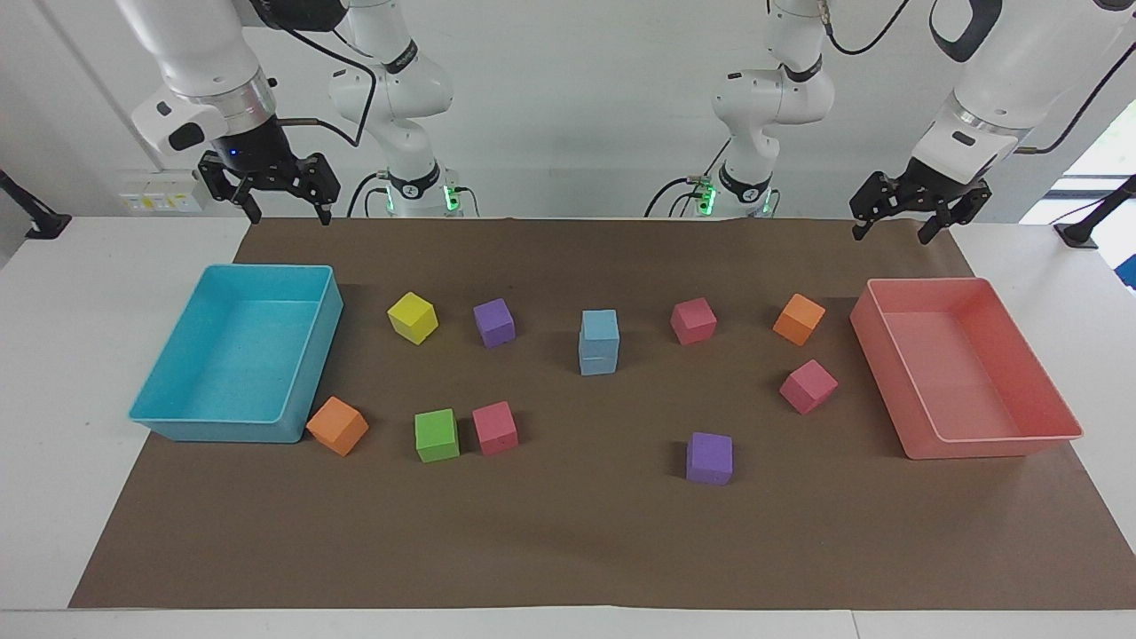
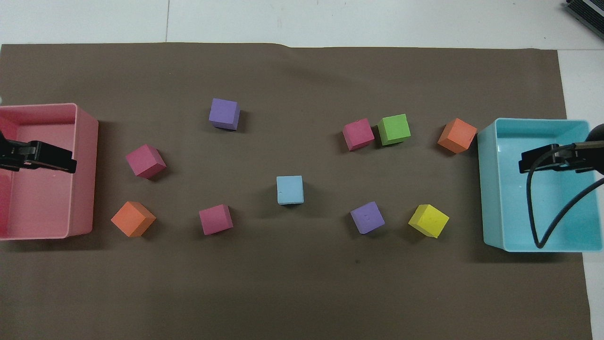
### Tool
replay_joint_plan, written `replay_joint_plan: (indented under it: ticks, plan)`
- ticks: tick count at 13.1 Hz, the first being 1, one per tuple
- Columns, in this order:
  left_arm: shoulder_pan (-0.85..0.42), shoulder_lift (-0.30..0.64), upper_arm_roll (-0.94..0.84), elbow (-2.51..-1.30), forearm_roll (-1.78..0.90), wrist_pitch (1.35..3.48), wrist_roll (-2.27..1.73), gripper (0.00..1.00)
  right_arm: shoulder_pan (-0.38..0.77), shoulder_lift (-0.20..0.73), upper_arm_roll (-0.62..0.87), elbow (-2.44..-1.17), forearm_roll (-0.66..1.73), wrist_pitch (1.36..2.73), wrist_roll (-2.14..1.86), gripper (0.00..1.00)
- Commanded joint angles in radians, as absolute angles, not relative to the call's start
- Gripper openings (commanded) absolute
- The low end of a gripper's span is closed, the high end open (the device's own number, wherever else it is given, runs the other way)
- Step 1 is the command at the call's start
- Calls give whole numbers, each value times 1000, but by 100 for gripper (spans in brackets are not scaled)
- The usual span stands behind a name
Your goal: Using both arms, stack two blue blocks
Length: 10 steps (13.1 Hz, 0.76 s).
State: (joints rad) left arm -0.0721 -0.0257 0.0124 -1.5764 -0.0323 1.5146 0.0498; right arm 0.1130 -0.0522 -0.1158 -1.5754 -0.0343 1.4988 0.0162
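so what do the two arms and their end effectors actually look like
Both arms are glossy white with rounded jointed segments and black bands at the joints. Each ends in a black two-finger end effector built of open linkages: the left end effector, the right end effector. The right wrist has a silver ring. Black cables loop along both arms, and green lights glow at both bases.

One block (image 1: 600, 326) sits on another block (image 1: 598, 358) mid-mat (image 1: 568, 532); in the overhead view, trays (image 2: 85, 141) (image 2: 486, 189) lie at nine and three o'clock.
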Motion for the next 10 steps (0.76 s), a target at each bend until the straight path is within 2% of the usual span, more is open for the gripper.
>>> replay_joint_plan:
  ticks: [1,3,10]
  plan:
    - [-57,-37,3,-1577,-38,1523,67,100,43,-57,-43,-1566,-29,1488,6,100]
    - [-57,-37,3,-1577,-38,1523,67,100,-46,-57,43,-1565,-32,1485,5,100]
    - [-57,-37,3,-1578,-38,1526,67,100,37,-60,-40,-1522,-51,1443,3,100]
